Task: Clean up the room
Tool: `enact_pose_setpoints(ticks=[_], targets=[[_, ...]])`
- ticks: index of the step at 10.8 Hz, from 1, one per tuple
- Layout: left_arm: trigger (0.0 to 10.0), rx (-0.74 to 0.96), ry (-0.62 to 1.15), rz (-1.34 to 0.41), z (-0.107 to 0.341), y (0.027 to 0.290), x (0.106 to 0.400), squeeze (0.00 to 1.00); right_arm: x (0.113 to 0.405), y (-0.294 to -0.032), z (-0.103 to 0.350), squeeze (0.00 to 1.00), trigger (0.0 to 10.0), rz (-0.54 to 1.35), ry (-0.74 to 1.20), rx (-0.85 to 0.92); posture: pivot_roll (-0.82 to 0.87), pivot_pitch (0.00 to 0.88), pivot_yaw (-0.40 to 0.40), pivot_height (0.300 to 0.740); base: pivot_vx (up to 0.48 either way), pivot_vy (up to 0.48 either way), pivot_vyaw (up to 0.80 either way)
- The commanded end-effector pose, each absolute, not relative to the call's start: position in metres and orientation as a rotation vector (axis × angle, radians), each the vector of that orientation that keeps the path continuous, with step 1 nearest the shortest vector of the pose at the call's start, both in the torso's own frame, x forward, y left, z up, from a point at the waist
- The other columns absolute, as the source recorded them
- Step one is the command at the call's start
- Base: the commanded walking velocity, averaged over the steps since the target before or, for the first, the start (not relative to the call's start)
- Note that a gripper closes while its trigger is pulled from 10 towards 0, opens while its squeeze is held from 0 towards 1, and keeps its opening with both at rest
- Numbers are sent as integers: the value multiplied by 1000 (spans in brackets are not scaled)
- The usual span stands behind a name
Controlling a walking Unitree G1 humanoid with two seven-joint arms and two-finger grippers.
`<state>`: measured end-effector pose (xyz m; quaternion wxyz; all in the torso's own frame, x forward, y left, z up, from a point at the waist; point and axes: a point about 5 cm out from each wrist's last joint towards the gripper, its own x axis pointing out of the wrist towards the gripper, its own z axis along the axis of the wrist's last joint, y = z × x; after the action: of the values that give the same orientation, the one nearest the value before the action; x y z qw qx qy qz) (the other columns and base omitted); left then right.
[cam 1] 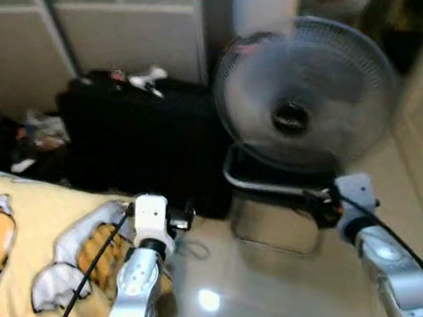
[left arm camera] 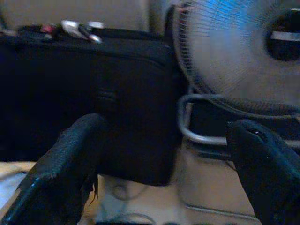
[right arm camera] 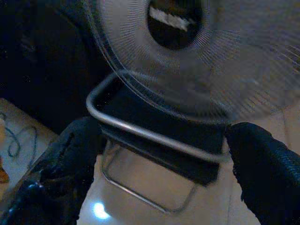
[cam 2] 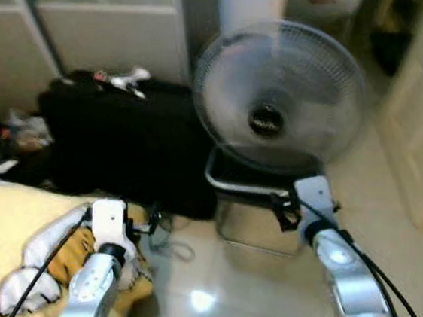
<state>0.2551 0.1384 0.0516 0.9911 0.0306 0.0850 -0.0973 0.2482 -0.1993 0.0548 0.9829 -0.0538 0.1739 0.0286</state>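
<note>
Facing a fan (cam 1: 307, 95), black suitcase (cam 1: 138, 147) beside, left claw (left arm camera: 159, 173) open, right claw (right arm camera: 161, 176) open

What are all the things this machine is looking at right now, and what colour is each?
Electric fan: one, grey grille with a dark hub, standing on the floor straight ahead.
Metal-framed stand: one, silver tube with a dark body, under the fan.
Suitcase: one, black, on the floor left of the fan, small items lying on top.
Bedcover: one, yellow with cartoon print, lower left.
Clutter pile: mixed colours, left of the suitcase; too blurred to name.
Closet doors: pale, behind the suitcase.
Floor: pale glossy tile.
Left hand: black fingers apart, raised toward the suitcase.
Right hand: black fingers apart, facing the stand.
</note>
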Motion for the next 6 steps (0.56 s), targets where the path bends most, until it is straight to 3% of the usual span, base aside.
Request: enact_pose_setpoints(ticks=[1, 5, 6], targets=[[10000, 87, 163, -190, 54, 145, 255, 788, 244, -192, 47, 0, 10000, 96, 393, -54, -146, 0, 4, 740, 450, 0, 0], [10000, 104, 170, -218, 53, 147, 269, 788, 228, -196, 22, 0, 10000, 81, 479, -19, -181, 0, 58, 740, 447, 0, -769], [10000, 98, 168, -216, 54, 146, 271, 784, 230, -195, 22, 0, 10000, 94, 476, -20, -174, 0, 57, 740, 442, 0, 0]])
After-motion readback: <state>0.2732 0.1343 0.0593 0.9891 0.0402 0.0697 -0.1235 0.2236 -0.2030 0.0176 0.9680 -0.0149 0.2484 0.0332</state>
